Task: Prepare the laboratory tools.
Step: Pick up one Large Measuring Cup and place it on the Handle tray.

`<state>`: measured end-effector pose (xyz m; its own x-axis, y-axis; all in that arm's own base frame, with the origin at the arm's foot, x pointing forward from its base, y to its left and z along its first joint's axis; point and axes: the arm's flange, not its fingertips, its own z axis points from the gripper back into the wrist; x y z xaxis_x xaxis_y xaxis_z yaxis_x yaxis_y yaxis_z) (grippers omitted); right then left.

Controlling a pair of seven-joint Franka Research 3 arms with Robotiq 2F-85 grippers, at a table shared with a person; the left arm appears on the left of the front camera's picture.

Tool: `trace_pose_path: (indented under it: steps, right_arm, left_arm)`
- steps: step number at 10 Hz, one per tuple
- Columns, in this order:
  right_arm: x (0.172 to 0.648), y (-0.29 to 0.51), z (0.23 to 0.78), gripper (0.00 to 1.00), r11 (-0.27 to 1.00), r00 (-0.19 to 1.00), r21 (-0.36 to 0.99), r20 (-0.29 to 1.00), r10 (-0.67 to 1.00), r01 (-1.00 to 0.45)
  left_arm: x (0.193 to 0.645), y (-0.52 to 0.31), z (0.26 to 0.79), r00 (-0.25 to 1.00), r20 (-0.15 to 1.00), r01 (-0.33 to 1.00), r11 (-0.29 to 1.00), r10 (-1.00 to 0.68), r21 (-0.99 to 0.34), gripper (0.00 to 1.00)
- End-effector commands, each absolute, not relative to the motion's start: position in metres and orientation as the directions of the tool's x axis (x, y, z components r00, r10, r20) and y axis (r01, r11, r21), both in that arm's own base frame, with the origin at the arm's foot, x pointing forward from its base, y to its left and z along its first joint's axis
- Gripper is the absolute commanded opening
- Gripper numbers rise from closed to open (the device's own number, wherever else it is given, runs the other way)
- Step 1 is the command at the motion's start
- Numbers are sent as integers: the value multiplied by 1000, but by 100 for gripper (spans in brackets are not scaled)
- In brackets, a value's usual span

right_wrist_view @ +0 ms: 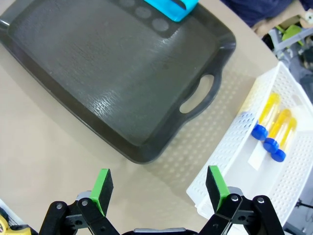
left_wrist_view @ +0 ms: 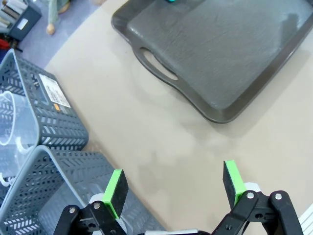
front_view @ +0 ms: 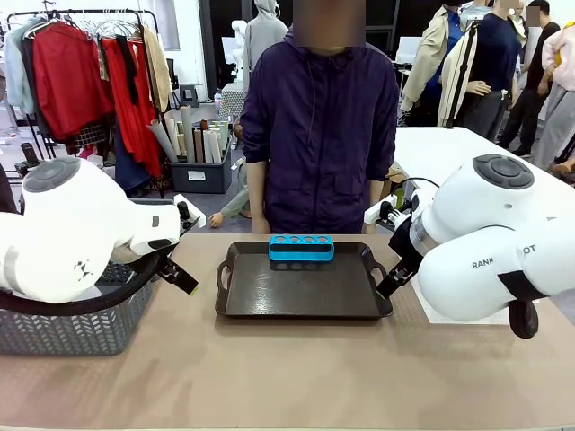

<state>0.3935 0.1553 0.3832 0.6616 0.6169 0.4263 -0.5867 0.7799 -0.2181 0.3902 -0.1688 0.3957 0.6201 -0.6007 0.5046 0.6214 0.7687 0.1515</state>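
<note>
- Amber tubes (right_wrist_view: 279,126) with blue caps lie in the white basket (right_wrist_view: 234,142), right of the dark tray (front_view: 305,292) on the counter (front_view: 287,377).
- Clear beaker (left_wrist_view: 10,122) sits in a grey basket (left_wrist_view: 58,125) on the left.
- Left jaws and right jaws both stand wide, holding nothing.

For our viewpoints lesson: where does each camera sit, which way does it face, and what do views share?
Front: fixed on the robot's side, facing across the table at the person; left arm and right arm flank the tray.
Left wrist: on that arm, looking down past the open left tool at grey baskets and tray handle.
Right wrist: on that arm, looking down past the open right tool at the white basket of amber tubes.
Shared: all three show the tray.
</note>
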Motion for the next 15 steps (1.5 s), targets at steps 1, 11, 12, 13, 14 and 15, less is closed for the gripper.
trace_pose_path:
  steps: [1,11,12,13,14,15]
  right_arm:
    - [390,169,391,100,795,688,-254,401,605,-551]
    - [391,157,385,100,782,668,-227,416,617,-581]
    - [389,159,386,100,790,679,-218,413,607,-573]
    - [386,167,389,100,760,647,-174,428,631,-626]
    - [385,174,393,100,740,628,-137,442,641,-659]
    - [386,179,395,100,724,618,-89,457,640,-684]
  left_arm:
    - [390,-151,419,605,501,653,745,-619,133,100]
    - [388,-161,413,607,500,641,752,-618,152,100]
    - [387,-162,413,607,488,645,748,-627,157,100]
    - [386,-164,414,591,444,723,686,-673,78,100]
    - [384,-164,417,595,416,762,647,-688,-19,100]
    - [386,-163,420,589,418,776,629,-692,-54,100]
